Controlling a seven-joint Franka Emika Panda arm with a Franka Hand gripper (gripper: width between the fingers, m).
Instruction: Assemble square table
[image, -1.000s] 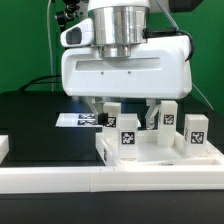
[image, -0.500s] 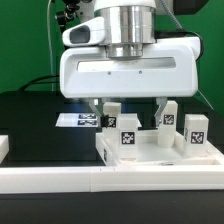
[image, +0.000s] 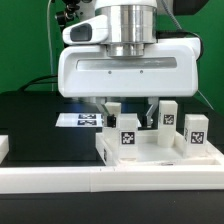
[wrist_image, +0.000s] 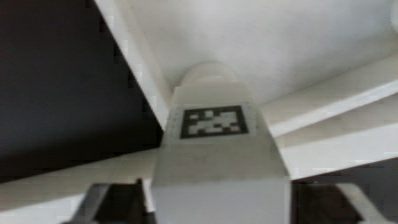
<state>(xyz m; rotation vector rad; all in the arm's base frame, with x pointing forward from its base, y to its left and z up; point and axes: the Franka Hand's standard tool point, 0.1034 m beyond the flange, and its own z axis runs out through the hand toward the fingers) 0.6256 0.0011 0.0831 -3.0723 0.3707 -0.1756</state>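
The arm hangs low over the square slab (image: 160, 152), which lies on the black counter (image: 30, 125) against the long white rail (image: 60, 180) at the near edge. Several legs stand upright on the slab: one at the front (image: 127, 134), one at the exterior view's right (image: 196, 130), and one further back (image: 168, 115).

The gripper (image: 130, 112) sits over a leg toward the slab's front left corner. In the wrist view this leg (wrist_image: 217, 140) rises straight up the middle, tag facing the camera, with the dark fingers (wrist_image: 107, 200) on either side of its top end. They are still closing on the leg and do not grip it yet.

The step in hand looks like fitting this leg into the slab, probably seating or screwing it in place. Once the grip is closed, the next move likely calls for keeping the leg upright and pressing or turning it without shifting the slab. The marker sheet (image: 78, 120) lies behind.
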